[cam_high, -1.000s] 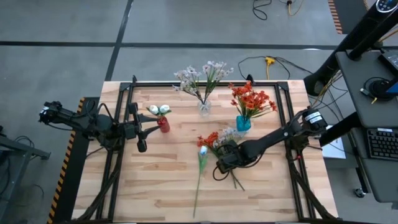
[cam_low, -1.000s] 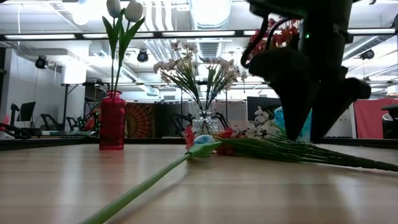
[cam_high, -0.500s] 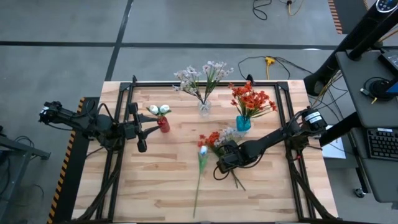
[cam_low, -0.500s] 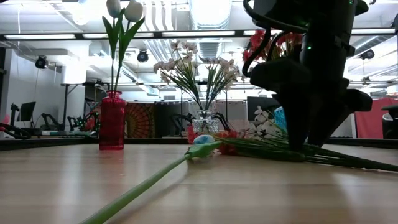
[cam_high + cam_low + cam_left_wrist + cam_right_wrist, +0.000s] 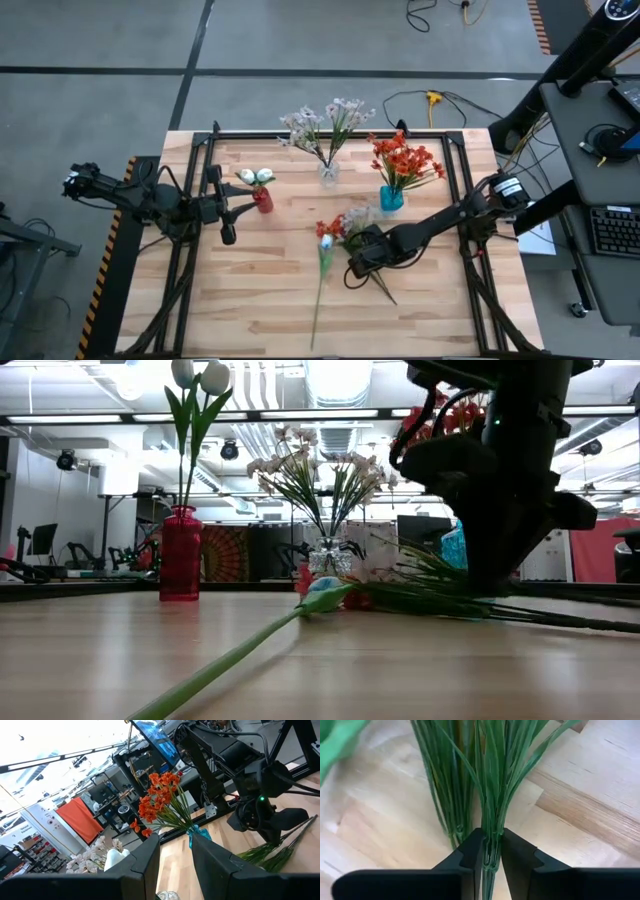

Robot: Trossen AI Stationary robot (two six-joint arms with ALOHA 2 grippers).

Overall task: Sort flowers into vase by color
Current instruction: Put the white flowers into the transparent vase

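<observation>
From above, a pale wooden-plank worktop [image 5: 250, 300] carries a red glass vase of white tulip buds [image 5: 262, 198], a clear glass vase of pale pink-white blossom sprays [image 5: 328, 172] and a turquoise vase of orange-red blooms [image 5: 391, 197]. The right pincer [image 5: 360, 262] sits low at mid-worktop over loose green flower stalks [image 5: 380, 287], and a single long-stalked tulip [image 5: 322, 275] lies just beside it. The left pincer [image 5: 228, 208] waits near the red vase. At worktop height, the tulip lies flat, its bud [image 5: 324, 586] near the sprays. The left wrist view shows its own dark fingers [image 5: 145, 865] slightly parted, holding nothing. The right wrist view shows its fingers [image 5: 470, 855] clamped around one green stalk [image 5: 492, 827], a second bunch [image 5: 447, 790] lying beside.
</observation>
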